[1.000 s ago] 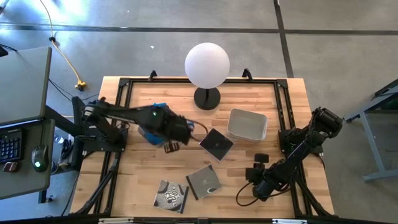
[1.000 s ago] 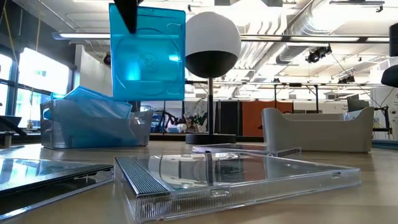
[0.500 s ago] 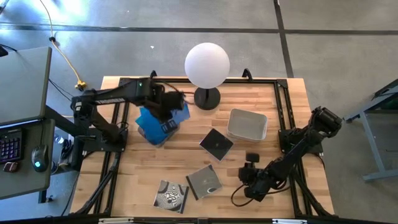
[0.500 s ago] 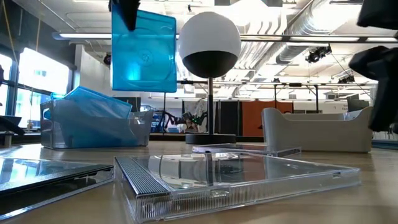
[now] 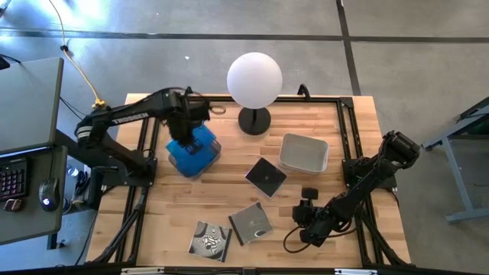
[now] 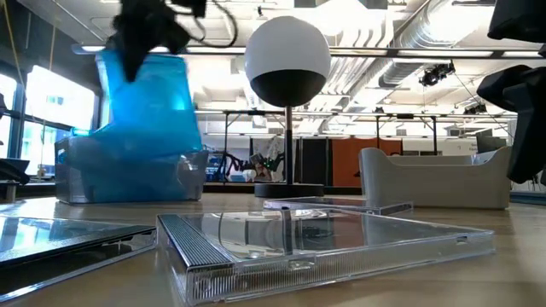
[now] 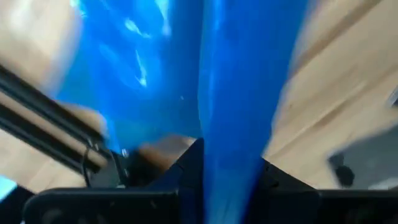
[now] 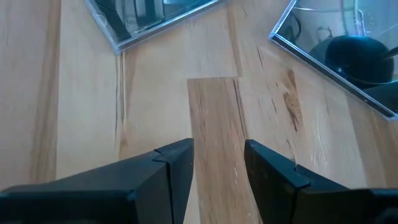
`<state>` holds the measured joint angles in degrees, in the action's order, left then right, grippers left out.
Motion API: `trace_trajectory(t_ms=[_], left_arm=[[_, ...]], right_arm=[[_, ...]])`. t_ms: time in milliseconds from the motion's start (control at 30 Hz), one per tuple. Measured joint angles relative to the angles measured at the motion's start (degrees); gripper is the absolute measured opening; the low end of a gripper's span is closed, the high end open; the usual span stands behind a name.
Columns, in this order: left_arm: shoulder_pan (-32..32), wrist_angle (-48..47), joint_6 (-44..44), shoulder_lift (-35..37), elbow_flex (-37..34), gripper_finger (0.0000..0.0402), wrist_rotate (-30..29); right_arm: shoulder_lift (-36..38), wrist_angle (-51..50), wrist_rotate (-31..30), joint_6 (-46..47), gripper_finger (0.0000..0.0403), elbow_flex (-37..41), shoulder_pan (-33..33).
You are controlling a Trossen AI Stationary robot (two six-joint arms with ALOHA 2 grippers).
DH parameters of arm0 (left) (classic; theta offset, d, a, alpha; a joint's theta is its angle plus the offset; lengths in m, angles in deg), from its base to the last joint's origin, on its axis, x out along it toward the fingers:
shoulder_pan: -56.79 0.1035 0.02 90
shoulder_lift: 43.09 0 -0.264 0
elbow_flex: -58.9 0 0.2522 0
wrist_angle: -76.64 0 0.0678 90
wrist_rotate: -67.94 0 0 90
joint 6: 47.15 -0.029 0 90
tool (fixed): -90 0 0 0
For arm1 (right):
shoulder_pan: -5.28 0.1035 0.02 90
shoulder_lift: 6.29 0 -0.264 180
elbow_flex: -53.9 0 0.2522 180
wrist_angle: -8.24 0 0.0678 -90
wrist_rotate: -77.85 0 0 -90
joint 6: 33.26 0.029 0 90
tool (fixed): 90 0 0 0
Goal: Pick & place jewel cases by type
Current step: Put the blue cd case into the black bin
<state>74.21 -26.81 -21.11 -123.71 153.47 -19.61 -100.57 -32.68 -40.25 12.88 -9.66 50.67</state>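
Observation:
My left gripper (image 5: 188,119) is shut on a bright blue jewel case (image 6: 149,107) and stands over the clear tub (image 6: 128,179) at the table's far left. That tub holds other blue cases (image 5: 192,153). My right gripper (image 8: 217,149) is open and empty, low over bare wood near the table's front right (image 5: 302,229). A dark case (image 5: 266,176), a grey clear case (image 5: 251,222) and a black-and-white swirl case (image 5: 211,239) lie flat on the table. My left gripper pinches the blue case by its upper edge (image 7: 231,155) between its two fingers, coming from above. The case hangs below the fingers, tilted, and its lower part reaches down among the blue cases in the tub (image 6: 145,166). I cannot tell whether it rests on them.
A second grey tub (image 5: 304,153) stands at the right middle. A lamp with a white globe (image 5: 254,80) stands on a black foot (image 5: 254,121) at the far middle. Bare wood lies between the flat cases and my right gripper.
My left gripper has carried the blue case from the table's middle toward the far left, over the clear tub. It has then come down, so the case now hangs tilted, reaching into the tub. My right gripper has shifted a little toward the table's left.

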Motion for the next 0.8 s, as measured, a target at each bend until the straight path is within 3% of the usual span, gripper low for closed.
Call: trace_trajectory(t_ms=[267,500,800], left_arm=[[-2.70,-0.42,-0.34,4.23,-10.17,0.0050,2.13],[-3.15,-0.32,-6.06,4.60,-11.11,0.0056,-4.13],[-3.18,-0.32,-12.31,1.45,-11.13,0.0145,-13.01]], right_arm=[[0.00,0.03,-0.59,-0.12,0.0138,0.00,-0.02],[-0.02,0.04,-0.99,-0.17,0.0138,0.00,-0.13],[-0.02,0.39,-0.94,-4.13,0.0138,0.00,-1.54]])
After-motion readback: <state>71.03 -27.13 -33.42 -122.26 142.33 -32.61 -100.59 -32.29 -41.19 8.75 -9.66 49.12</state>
